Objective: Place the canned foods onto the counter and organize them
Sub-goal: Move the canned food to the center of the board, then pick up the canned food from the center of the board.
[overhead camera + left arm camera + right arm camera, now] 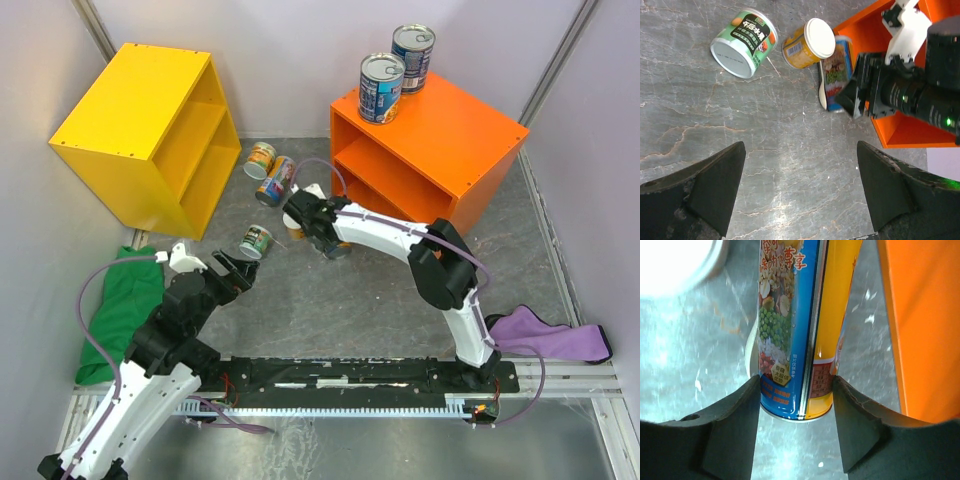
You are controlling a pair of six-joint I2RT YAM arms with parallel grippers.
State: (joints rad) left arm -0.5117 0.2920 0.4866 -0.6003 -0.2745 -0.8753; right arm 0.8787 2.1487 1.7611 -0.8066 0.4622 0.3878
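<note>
My right gripper (796, 385) is shut on a slim blue-and-yellow can (795, 330), both pads pressed to its sides near the base. The can lies sideways just above the stone floor beside the orange counter (920, 330). In the left wrist view this can (836, 75) sits in the right gripper (852, 95), next to a yellow white-lidded can (809, 44) and a green-labelled can (744, 43), the yellow one upright, the green one on its side. Two blue tins (381, 88) (413, 57) stand on the counter (450, 130). My left gripper (800, 150) hangs open over bare floor, short of the green can (256, 241).
Two more cans (260, 160) (275, 180) lie on the floor between the yellow cabinet (140, 120) and the counter. A green cloth (125, 300) lies by the left arm and a purple cloth (550, 335) at the right. Walls close in the far side.
</note>
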